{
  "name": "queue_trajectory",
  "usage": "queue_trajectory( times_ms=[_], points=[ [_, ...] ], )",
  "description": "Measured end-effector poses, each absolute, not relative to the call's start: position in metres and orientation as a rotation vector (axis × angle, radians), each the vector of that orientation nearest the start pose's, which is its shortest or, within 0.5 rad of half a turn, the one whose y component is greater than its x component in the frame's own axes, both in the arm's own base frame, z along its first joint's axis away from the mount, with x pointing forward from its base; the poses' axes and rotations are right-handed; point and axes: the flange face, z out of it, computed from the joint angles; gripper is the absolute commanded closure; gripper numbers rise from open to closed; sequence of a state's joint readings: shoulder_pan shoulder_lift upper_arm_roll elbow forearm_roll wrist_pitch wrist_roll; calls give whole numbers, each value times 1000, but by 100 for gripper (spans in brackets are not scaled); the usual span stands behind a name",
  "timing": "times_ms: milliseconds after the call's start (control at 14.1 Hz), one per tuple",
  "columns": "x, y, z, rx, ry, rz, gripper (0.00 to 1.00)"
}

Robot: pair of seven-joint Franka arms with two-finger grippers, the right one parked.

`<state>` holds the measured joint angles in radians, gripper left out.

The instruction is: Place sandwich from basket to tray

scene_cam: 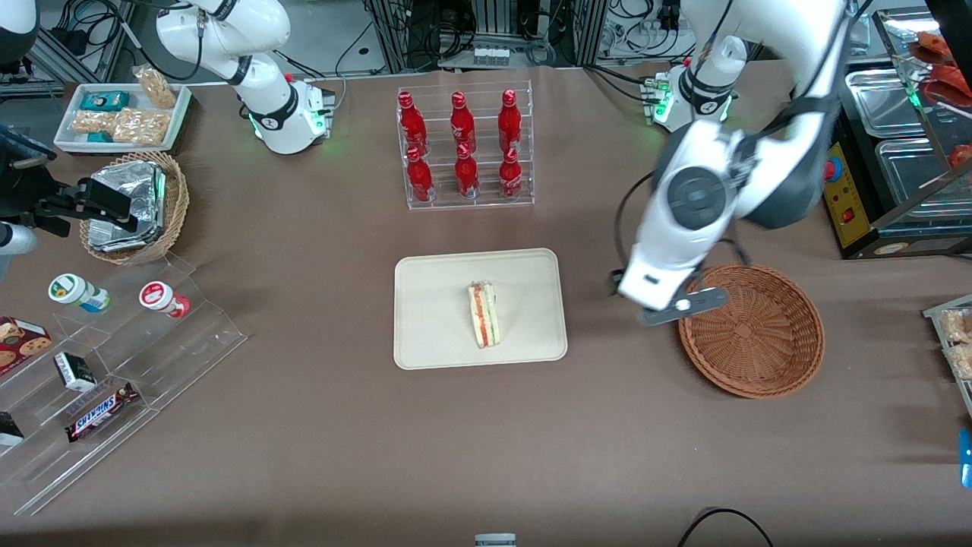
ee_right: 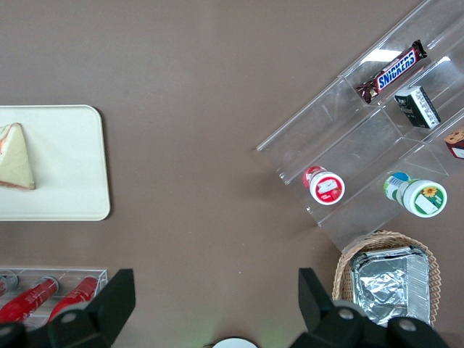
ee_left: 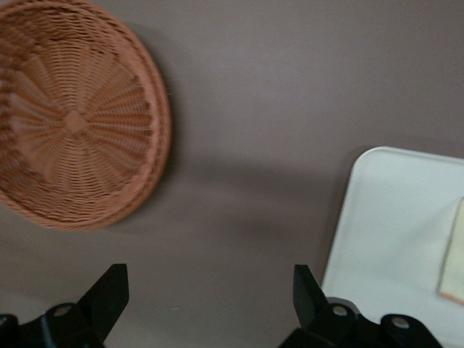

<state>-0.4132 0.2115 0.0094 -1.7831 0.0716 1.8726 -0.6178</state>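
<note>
The sandwich (scene_cam: 484, 314) lies on the cream tray (scene_cam: 433, 319) at the table's middle, a pale wedge with red and green layers. The brown wicker basket (scene_cam: 797, 342) sits toward the working arm's end, with nothing in it. My left gripper (scene_cam: 636, 298) hangs above bare table between the tray and the basket, open and holding nothing. In the left wrist view the gripper (ee_left: 210, 290) has its dark fingers (ee_left: 109, 293) wide apart over the cloth, with the basket (ee_left: 72, 123), the tray (ee_left: 391, 217) and an edge of the sandwich (ee_left: 453, 261) in sight.
A clear rack of red bottles (scene_cam: 465, 148) stands farther from the front camera than the tray. Toward the parked arm's end are a foil-packet basket (scene_cam: 137, 205), a white snack tray (scene_cam: 121, 114) and clear display steps (scene_cam: 114, 365). Metal trays (scene_cam: 904, 137) stand past the basket.
</note>
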Motion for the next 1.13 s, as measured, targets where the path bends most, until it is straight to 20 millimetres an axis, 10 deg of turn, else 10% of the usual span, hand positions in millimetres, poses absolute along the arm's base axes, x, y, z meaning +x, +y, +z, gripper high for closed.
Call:
queue_trajectory(
  times_ms=[283,1131],
  points=[
    [549,-169,469,-3016,-131,176,0],
    [523,-57,575,-3121,223,79,0]
  ],
)
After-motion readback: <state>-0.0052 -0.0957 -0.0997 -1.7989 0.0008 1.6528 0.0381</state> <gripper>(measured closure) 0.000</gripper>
